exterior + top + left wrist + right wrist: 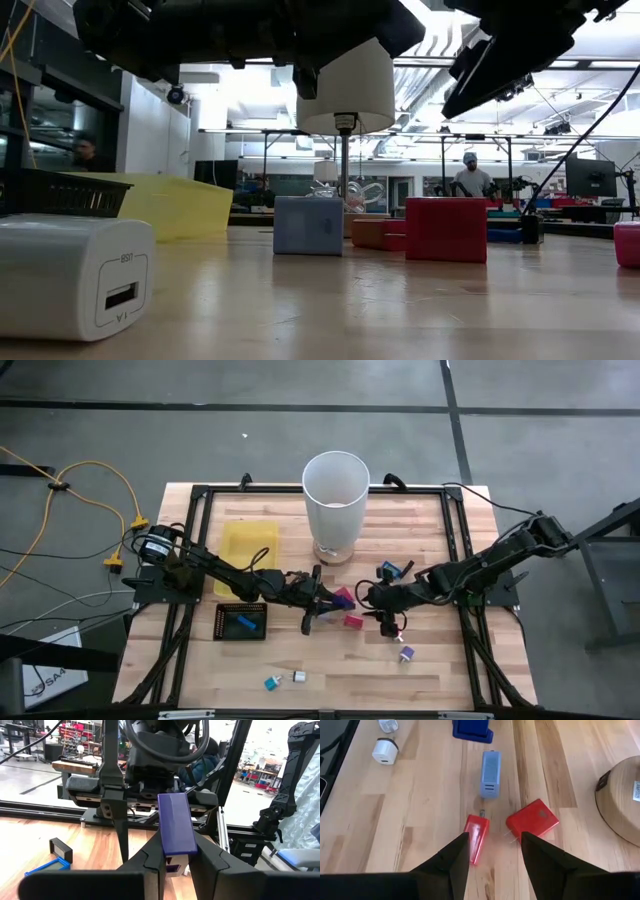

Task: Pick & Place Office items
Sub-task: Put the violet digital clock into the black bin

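- Wooden slats make up the worktop (330, 670), framed by black rails, and our pieces lie scattered across its middle.
- Our left gripper (175, 865) has its fingers pinching a purple block (176, 824), which stands up between them, lifted clear of the wood; we judge the grip snug and would keep it level while carrying.
- Our right gripper (492, 855) hangs with fingers spread, nothing between them, above the gap separating a narrow red piece (477, 837) and a wider red block (532, 819).
- For the right side, we would pick one red item, centre over it and turn the wrist so the fingers straddle its short sides before descending.
- Just beyond lies a light blue piece (490, 774); a white adapter (385, 751) sits well apart.
- Farther out stand the white-shaded lamp (335, 500), yellow tray (246, 542) and black mesh tray (240, 622).
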Robot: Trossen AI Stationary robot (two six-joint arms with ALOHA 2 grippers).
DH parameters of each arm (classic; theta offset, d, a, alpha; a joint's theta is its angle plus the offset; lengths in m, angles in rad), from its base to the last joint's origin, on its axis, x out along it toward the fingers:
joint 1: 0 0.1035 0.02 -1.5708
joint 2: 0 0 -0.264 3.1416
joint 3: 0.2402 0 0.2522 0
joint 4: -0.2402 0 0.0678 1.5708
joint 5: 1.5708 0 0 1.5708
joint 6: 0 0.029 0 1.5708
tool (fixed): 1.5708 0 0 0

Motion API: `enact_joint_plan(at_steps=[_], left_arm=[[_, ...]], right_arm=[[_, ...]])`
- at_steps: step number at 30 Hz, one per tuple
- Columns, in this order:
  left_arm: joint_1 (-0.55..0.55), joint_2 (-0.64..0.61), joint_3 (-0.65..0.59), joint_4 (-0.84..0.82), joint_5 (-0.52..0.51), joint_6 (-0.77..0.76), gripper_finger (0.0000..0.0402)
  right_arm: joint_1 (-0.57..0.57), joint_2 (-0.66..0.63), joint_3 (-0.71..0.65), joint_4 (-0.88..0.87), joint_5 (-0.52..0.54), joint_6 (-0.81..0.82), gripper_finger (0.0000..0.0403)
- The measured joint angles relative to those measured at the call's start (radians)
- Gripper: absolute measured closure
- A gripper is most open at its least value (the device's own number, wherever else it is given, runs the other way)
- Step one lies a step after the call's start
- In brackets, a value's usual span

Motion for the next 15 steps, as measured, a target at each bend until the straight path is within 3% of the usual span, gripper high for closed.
enact_joint_plan(at_steps=[15], left_arm=[[0.000,0.000,0.000,0.000,0.000,0.000,0.0345]], right_arm=[[0.001,0.000,0.000,0.012,0.000,-0.002,0.0238]])
